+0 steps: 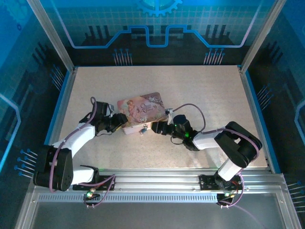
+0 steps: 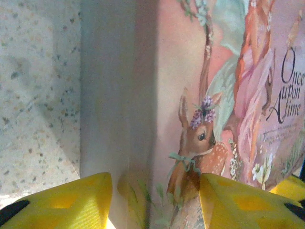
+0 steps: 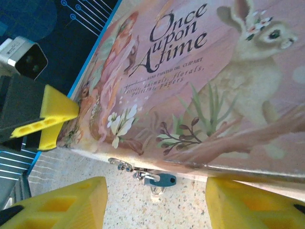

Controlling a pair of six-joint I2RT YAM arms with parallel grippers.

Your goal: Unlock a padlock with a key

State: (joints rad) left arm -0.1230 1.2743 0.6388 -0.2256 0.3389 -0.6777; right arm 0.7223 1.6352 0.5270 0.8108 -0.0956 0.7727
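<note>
left gripper point(image 2: 155, 200) straddles an edge of the tin point(image 2: 238, 95); whether it clamps cannot be told. right gripper point(image 3: 156, 206) gapes before the padlock point(image 3: 160, 180) hanging at the clasp point(image 3: 125, 167).

Speckled beige table point(image 1: 200, 95), and just left of its centre sits a pink tin point(image 1: 141, 110), lying flat, lid up, turned a little askew. At the tin's near side the padlock point(image 3: 159, 180) hangs low over the tabletop.
</note>
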